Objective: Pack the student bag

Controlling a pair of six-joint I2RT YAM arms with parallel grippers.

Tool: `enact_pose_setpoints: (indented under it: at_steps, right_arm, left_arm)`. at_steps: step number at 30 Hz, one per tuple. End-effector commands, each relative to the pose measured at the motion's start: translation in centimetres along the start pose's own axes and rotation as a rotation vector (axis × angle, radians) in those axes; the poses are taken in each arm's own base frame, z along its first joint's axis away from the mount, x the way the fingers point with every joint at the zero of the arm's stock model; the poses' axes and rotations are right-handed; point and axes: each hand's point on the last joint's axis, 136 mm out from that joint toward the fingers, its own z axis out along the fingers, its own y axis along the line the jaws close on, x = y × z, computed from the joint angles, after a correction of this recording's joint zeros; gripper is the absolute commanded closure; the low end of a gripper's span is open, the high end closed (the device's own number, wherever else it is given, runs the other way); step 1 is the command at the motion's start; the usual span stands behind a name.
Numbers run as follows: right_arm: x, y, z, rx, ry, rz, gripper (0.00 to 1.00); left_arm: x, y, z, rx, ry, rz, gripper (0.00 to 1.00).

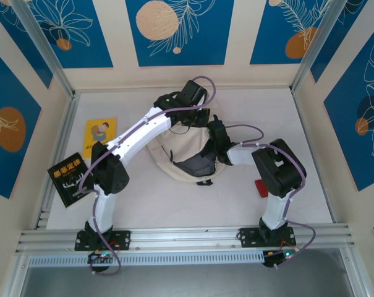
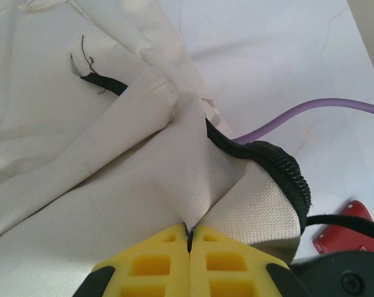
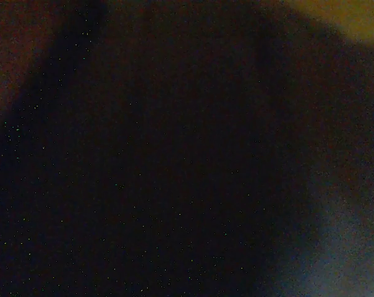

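Left wrist view has the left gripper (image 2: 188, 238) pinched tight on a fold of the student bag (image 2: 112, 185). Its yellow fingers (image 2: 156, 263) meet with cream cloth caught between them. The bag's black zip edge (image 2: 279, 170) curls just right of the grip.

In the top external view the student bag (image 1: 183, 145) lies at the middle of the table (image 1: 174, 204). The left arm (image 1: 137, 133) stretches up across the bag's left side, with its wrist bent down over the bag's far edge. The right arm (image 1: 276, 170) rises right of the bag, folds at the elbow and reaches leftward. That puts the right gripper (image 1: 216, 148) at the bag's dark open mouth (image 1: 196, 166). Whether its jaws are apart or together cannot be told, and the right wrist view is near black.

A yellow book (image 1: 100, 133) and a dark book (image 1: 68, 176) lie left of the bag, and a red thing (image 1: 261, 187) lies right of it.
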Motion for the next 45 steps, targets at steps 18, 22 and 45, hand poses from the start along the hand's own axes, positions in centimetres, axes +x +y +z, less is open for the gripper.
enact_pose_setpoints:
  at_steps: [18, 22, 45]
  right_arm:
    - [3.6, -3.8, -10.7, 0.159, 0.012, 0.080, 0.46]
    - [3.0, -4.6, -13.4, 0.190, -0.062, 0.056, 0.47]
    - [0.2, 2.4, -22.3, 0.126, -0.127, -0.461, 0.06]
  left_arm:
    - [-1.7, 0.4, -0.9, 0.059, -0.036, -0.049, 1.00]
    - [-0.8, 0.4, -0.4, 0.067, 0.001, -0.063, 0.96]
    - [9.2, 22.2, -8.9, -0.505, -0.074, -0.314, 0.00]
